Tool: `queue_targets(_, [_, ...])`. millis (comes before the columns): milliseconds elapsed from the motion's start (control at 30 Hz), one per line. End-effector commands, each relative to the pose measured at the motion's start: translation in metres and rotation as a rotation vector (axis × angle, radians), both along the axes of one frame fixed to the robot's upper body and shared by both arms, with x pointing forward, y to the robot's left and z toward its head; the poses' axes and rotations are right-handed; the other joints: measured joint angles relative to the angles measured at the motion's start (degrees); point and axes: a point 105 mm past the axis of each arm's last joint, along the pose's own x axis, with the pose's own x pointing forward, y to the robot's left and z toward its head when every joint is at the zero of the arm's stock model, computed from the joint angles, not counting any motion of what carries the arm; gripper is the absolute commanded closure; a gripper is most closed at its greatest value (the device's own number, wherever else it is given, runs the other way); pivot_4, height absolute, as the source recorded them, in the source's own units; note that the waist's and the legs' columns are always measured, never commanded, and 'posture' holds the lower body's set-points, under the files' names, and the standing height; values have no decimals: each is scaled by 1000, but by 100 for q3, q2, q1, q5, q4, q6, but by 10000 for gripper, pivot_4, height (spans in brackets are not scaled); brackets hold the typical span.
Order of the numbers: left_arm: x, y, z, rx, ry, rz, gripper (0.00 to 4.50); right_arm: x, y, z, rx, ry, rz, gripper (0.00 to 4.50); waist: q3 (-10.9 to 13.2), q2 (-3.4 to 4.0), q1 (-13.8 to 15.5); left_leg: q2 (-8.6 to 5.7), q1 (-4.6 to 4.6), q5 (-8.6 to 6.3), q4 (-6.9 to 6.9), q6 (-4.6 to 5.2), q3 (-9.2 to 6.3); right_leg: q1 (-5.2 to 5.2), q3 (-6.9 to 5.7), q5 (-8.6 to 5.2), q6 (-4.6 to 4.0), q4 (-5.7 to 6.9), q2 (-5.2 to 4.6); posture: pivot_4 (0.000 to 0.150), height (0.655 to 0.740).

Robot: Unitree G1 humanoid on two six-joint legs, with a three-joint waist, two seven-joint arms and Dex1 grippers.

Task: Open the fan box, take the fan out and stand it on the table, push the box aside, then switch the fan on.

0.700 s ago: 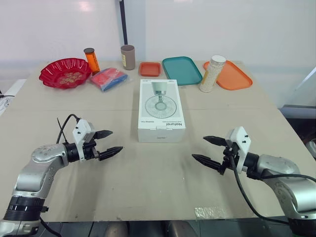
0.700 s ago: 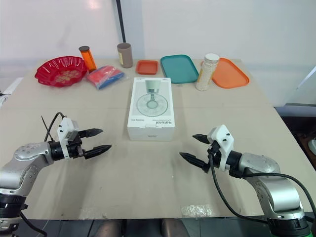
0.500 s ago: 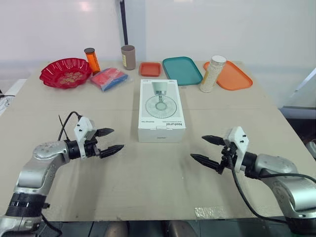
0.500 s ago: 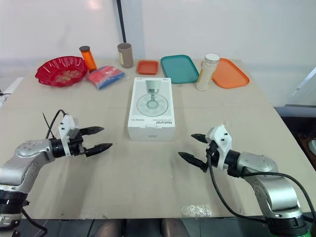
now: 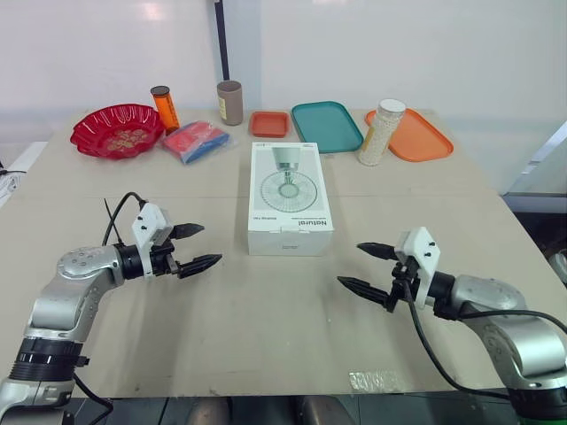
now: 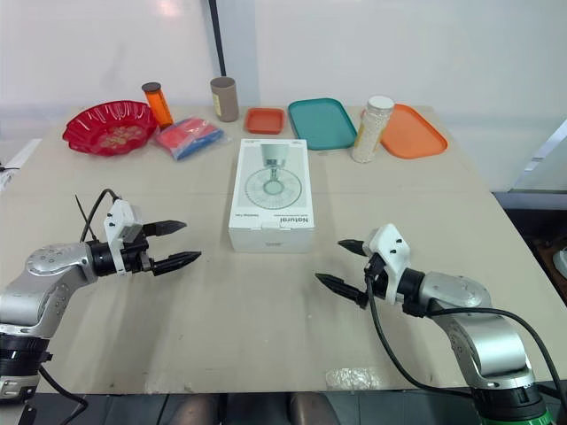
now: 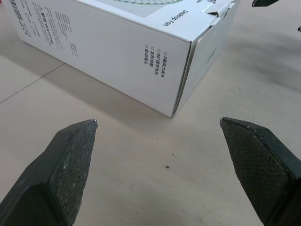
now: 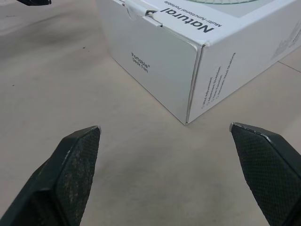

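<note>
Lying flat on the table (image 5: 266,336), the fan box (image 5: 290,197) is closed, printed lid up, with its near end flap tucked in. It sits between the two sets of fingers and somewhat farther out than their tips, touching neither.

Left gripper (image 5: 210,243): fingers spread wide, holding nothing, hovering well above the table surface. The tips aim toward the box's near left corner. In the left wrist view that corner of the box (image 7: 117,42) stands ahead of the open gap between the fingers (image 7: 70,160), near but clearly apart from them.

Right gripper (image 5: 350,264): fingers likewise spread, holding nothing. The tips aim toward the box's near right corner. In the right wrist view the box (image 8: 188,52) faces the gap between the fingers (image 8: 70,165), with bare table separating pads and cardboard.

Well beyond the box from both sets of fingertips, along the table's far edge: a red bowl (image 5: 117,130), an orange bottle (image 5: 164,107), a blue-and-red packet (image 5: 195,140), a brown cup (image 5: 229,102), a small orange tray (image 5: 268,123), a teal tray (image 5: 326,126), a white jar (image 5: 381,132) and a large orange tray (image 5: 421,137).
</note>
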Motion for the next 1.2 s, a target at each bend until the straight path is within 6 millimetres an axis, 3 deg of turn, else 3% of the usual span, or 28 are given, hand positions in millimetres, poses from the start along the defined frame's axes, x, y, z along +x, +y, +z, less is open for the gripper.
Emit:
queue_targets(33, [0, -1, 10, -7, -45, -5, 493, 0, 3, 9, 2, -41, 16, 0, 0, 0, 1, 0, 0, 0, 0, 0, 0, 0, 0, 0, 0, 0, 0, 1500, 7400])
queue_targets(100, [7, 2, 18, -38, -78, 29, 5533, 0, 2, 13, 11, -49, 20, 0, 0, 0, 1, 0, 0, 0, 0, 0, 0, 0, 0, 0, 0, 0, 0, 1500, 7400])
queue_targets(167, [8, 3, 26, -69, -94, 26, 7751, 0, 2, 20, 28, -61, 24, 0, 0, 0, 4, 0, 0, 0, 0, 0, 0, 0, 0, 0, 0, 0, 0, 1500, 7400])
queue_targets(233, [17, 2, 50, -129, -146, 21, 14714, 1, 3, 35, 56, -95, 34, 0, 1, -2, 3, 0, 0, 0, 2, 0, 0, 1, -1, 0, 0, 1, 0, 1500, 7400])
queue_targets(267, [22, 0, 63, -150, -177, 17, 15174, 2, 4, 43, 64, -114, 39, 0, 1, -2, 4, 0, 0, 0, 2, 0, 0, 1, -1, 0, 0, 1, 0, 1500, 7400])
queue_targets(333, [29, -7, 78, -158, -215, -10, 23445, 5, 5, 51, 64, -140, 38, 0, 3, -4, 8, 0, -2, 0, 4, 0, -4, 0, -4, 0, 0, 3, 0, 1500, 7400])
queue_targets(533, [46, -35, 89, -145, -239, -116, 43601, 10, 20, 67, 60, -194, 59, 0, 2, -2, 10, -8, -15, -2, 10, 4, -29, 4, -25, -3, 2, -1, -2, 1500, 7400])
queue_targets(700, [65, -62, 82, -108, -225, -181, 44665, 14, 39, 77, 1, -258, 80, 0, 2, -3, 11, -12, -26, 1, 23, 1, -44, 3, -38, -1, 0, 3, -2, 1500, 7400])
queue_targets(800, [77, -74, 68, -34, -213, -179, 44665, 27, 44, 75, -105, -309, 46, 0, 2, -3, 3, -13, -27, -1, 22, 3, -45, 1, -39, -2, 0, 1, -2, 1500, 7400])
queue_targets(1200, [77, -84, 28, 125, -162, -233, 44665, 42, 70, 65, -221, -338, 101, 0, 1, -2, 9, -15, -45, 2, 28, 4, -52, -11, -43, -2, -1, 6, -4, 1500, 7400])
